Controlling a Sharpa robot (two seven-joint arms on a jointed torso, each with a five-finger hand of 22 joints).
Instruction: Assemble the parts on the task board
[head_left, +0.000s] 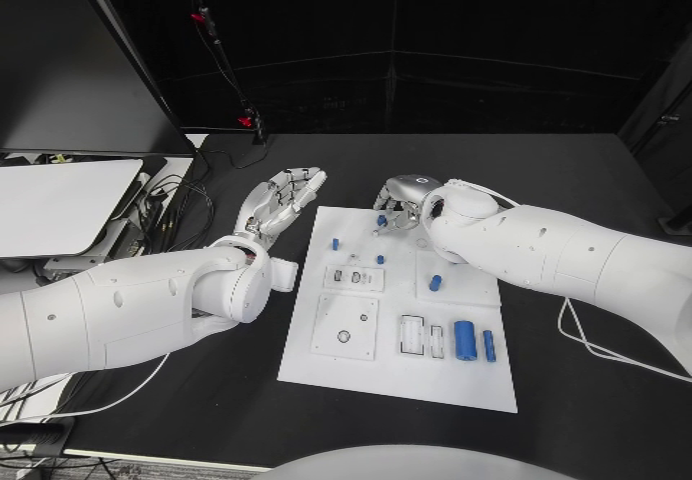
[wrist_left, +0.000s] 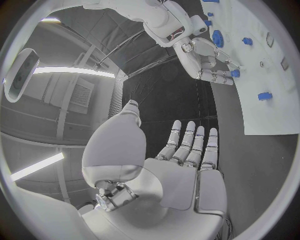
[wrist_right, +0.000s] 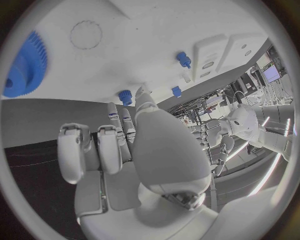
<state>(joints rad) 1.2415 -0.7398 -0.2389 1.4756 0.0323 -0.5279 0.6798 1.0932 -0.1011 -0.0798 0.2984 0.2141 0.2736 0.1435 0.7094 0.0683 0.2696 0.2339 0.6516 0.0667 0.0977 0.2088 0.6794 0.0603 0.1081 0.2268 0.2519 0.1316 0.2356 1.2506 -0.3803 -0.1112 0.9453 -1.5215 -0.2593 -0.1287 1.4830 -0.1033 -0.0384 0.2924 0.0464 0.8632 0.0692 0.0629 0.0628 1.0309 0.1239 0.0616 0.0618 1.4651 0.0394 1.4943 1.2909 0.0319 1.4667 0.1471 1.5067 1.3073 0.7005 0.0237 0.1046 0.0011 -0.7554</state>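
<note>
Dark-walled room with a black bench (head_left: 606, 180) carrying the flat white rectangular task board (head_left: 433, 375); a pale panel (head_left: 58, 205) lies off to the far side of the left arm.

Left robot hand (head_left: 281, 205): fingers straight and spread, holding nothing, hovering over the bench just beside the board's far corner. The left wrist view confirms an empty, flat palm (wrist_left: 187, 172).

Right robot hand (head_left: 404, 200): fingers bent down over the board's far edge, their tips (wrist_left: 220, 76) close around a small blue peg (wrist_left: 235, 73). Whether the peg is pinched or merely touched cannot be told.

Parts, relative to the right robot hand: a small blue stud (head_left: 335, 243) and another (head_left: 381, 259) lie near it, toward the robot; a short blue cylinder (head_left: 434, 283) sits further in; the large blue cylinder (head_left: 466, 340) and slim blue bar (head_left: 489, 345) lie well apart from it, at the near end beside the rectangular slots (head_left: 413, 336).

Step in hand, as a judgement: the start of assembly, with the right robot hand picking a small part at the far edge and most parts not yet seated. The next move calls for a firm pinch, a clean lift and careful alignment with a matching recess.

View differences: the right wrist view shows a toothed blue gear (wrist_right: 26, 65) and an engraved circle (wrist_right: 85, 34) on the board, neither of which is plain from the head view. The left wrist view shows the right robot hand's fingertips side-on.
</note>
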